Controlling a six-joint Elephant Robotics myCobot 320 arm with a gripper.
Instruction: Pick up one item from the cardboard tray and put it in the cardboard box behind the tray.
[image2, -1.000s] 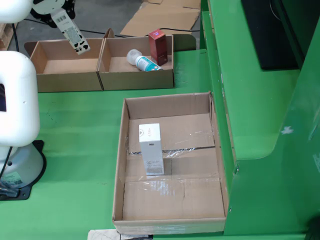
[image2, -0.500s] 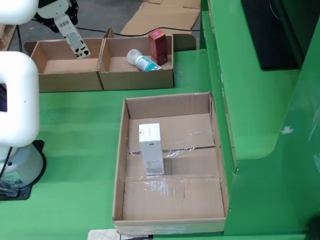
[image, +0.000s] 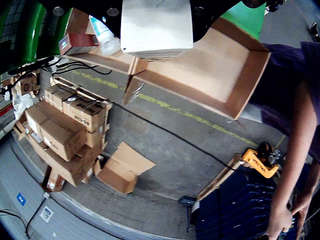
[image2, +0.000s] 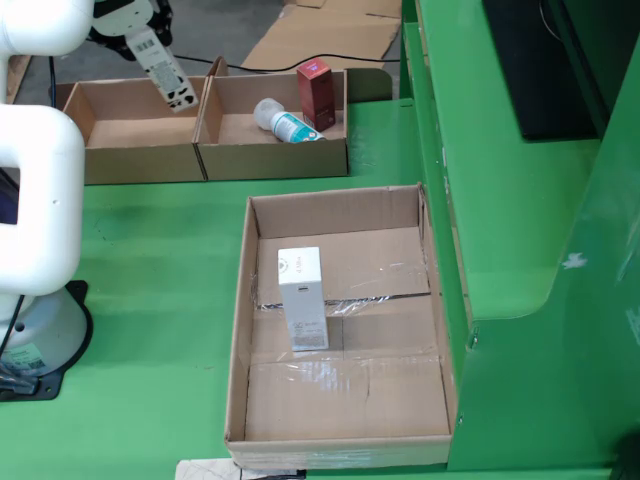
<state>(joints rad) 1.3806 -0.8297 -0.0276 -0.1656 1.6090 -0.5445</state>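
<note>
In the fixed view my gripper (image2: 148, 42) hangs at the top left, shut on a white carton with a barcode (image2: 166, 75). The carton is tilted, above the right end of the empty left cardboard box (image2: 100, 160). The right cardboard box (image2: 275, 158) holds a white bottle (image2: 283, 122) and a red carton (image2: 316, 95). In the cardboard tray (image2: 340, 400) stands one white carton (image2: 302, 298). The wrist view shows the held white carton (image: 156, 25) at the top edge, over the empty box (image: 220, 70), with the red carton (image: 77, 42) and bottle (image: 104, 35) to its left.
The arm's white base (image2: 35, 230) fills the left of the fixed view. A raised green ledge (image2: 500, 180) runs along the tray's right side. In the wrist view a person in purple (image: 295, 110) stands at the right, and stacked cartons (image: 65, 130) lie on the floor.
The gripper with the white barcode carton has moved up and to the right, toward the wall between the two back boxes. Nothing in the tray or boxes has shifted.
</note>
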